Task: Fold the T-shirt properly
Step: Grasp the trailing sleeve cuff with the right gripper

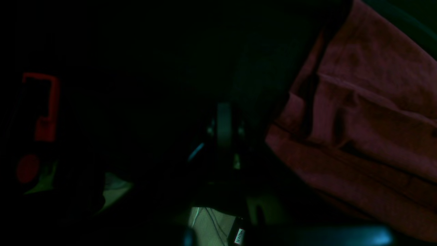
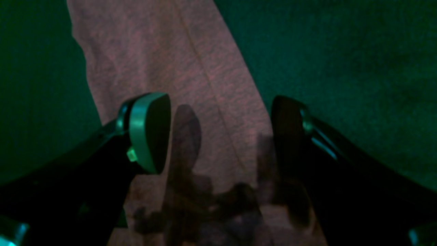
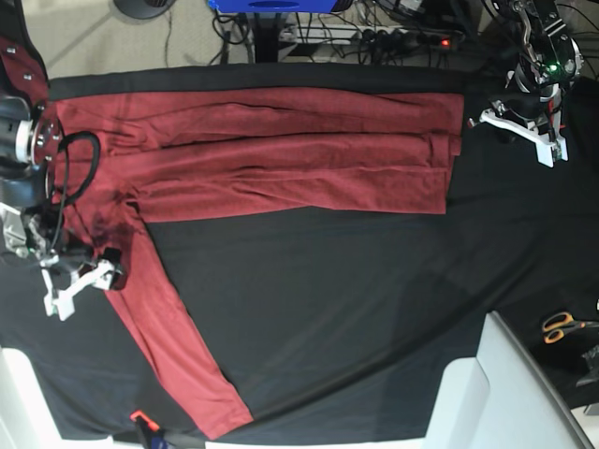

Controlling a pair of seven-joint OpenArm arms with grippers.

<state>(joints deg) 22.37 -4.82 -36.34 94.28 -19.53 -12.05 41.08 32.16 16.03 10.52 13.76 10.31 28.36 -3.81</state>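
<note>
One garment is occupying the table (image 3: 328, 309): the T-shirt (image 3: 281, 159), brick-red and long-sleeved, is lying on the black cloth with its folded body stretching across the twelve o'clock band of the base view, and one sleeve (image 3: 173, 346) is trailing from nine o'clock down toward seven o'clock.

The right gripper (image 3: 82, 278) is hovering at nine o'clock, right over the top of that sleeve. In its wrist view the fingers (image 2: 150, 133) are standing spread apart — released, gripping nothing — with the pinkish fabric (image 2: 191, 68) running between them and their shadows falling on it.

The left gripper (image 3: 524, 131) is sitting at two o'clock, just beyond the shirt's edge at that end and apart from the cloth. Its fingers are clenched together on nothing. Its wrist view is very dark; a rumpled fold of the red fabric (image 1: 362, 112) is filling the three o'clock side.

A pair of scissors with orange handles (image 3: 562, 326) is lying at four o'clock, well apart from the shirt. A small white label (image 1: 240, 236) is showing at six o'clock in the left wrist view — its writing is too small and dim to read. No other writing or brand is legible.
</note>
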